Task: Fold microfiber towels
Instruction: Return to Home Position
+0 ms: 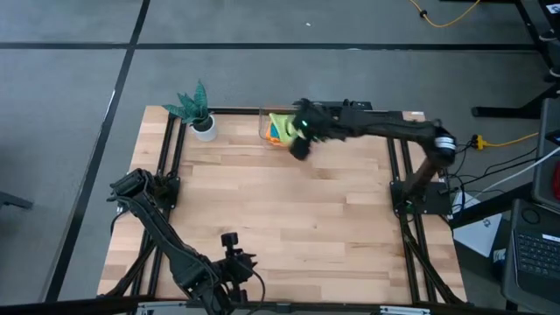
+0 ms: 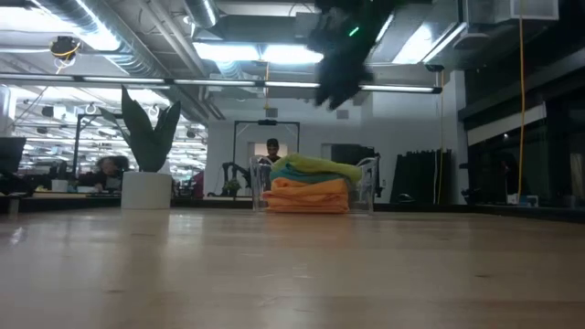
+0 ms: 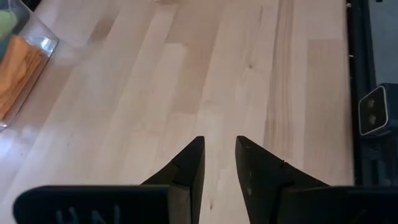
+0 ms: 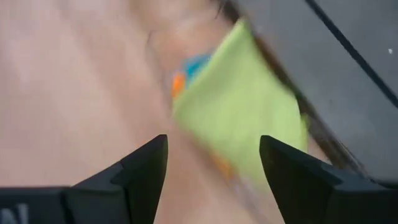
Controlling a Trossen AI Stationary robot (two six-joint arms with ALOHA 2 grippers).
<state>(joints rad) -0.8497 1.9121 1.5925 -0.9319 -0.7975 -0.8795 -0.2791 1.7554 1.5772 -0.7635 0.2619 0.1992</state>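
Observation:
The microfiber towels lie stacked in a clear container at the table's far edge. A lime green towel is on top, a teal one under it and orange ones below. My right gripper hangs open above the stack, clear of it, with nothing between its fingers. My left gripper stands open over bare wood near the table's front edge, holding nothing.
A green artificial plant in a white pot stands at the far left, beside the container. Bare wooden table stretches from the container to the near edge. A person shows in the room behind the table.

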